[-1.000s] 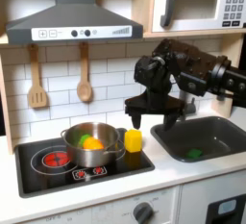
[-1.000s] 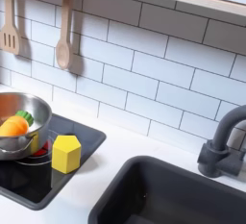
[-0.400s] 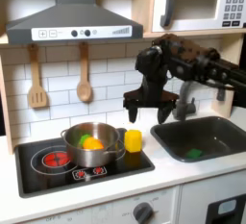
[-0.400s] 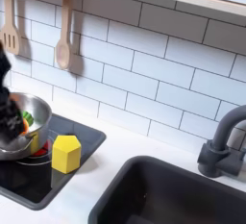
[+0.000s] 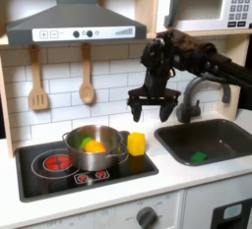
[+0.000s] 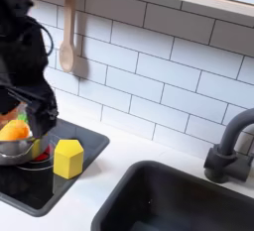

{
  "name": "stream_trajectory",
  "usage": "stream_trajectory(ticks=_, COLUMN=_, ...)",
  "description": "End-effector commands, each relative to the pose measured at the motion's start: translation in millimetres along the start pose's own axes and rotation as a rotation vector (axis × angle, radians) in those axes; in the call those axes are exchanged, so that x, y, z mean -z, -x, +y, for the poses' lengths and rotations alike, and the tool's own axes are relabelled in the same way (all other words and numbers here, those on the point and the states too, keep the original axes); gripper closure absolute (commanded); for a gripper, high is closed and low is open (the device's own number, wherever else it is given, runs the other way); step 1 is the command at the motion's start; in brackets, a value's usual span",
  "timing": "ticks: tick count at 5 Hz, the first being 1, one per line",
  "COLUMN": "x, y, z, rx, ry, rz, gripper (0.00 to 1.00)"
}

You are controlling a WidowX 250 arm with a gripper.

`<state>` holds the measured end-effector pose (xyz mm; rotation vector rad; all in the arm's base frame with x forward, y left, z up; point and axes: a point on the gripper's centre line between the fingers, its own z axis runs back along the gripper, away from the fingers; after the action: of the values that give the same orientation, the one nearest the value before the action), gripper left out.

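Observation:
My gripper [image 5: 155,109] hangs open, fingers pointing down and spread wide, a little above the yellow block [image 5: 136,143] and holding nothing. The block stands on the black stove top [image 5: 59,179], right beside a steel pot [image 5: 106,152]. An orange piece [image 5: 94,146] and a green piece [image 5: 87,140] lie in the pot. In the second exterior view the gripper [image 6: 26,104] is a dark mass at the left, above the pot [image 6: 12,152] and just up-left of the yellow block [image 6: 67,159]. The orange piece [image 6: 13,131] shows below it.
A dark sink [image 5: 232,135] with a green item [image 5: 200,156] and a faucet [image 5: 193,93] lies on the first exterior view's right. Two wooden utensils [image 5: 87,82] hang on the tiled wall under the range hood [image 5: 74,22]. A microwave [image 5: 211,2] sits overhead.
The gripper barely moved in the first exterior view, staying above the yellow block. It entered the second exterior view from the left, now covering part of the pot.

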<state>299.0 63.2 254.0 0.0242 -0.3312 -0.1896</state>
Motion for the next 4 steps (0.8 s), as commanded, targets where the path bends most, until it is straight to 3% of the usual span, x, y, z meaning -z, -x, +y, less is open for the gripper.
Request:
stream_trajectory(ticks=1, x=19.5, y=-9, z=4.0, rx=-0.027, ry=0.008, rz=0.017, gripper=0.00)
stream_trajectory(ticks=3, x=35.6, y=-13, z=14.9, rx=-0.106, ry=-0.023, rz=0.009, gripper=0.00)
stream_trajectory(ticks=4, x=33.5, y=-19, z=10.1, rx=-0.133, ry=-0.009, rz=-0.010, gripper=0.00)
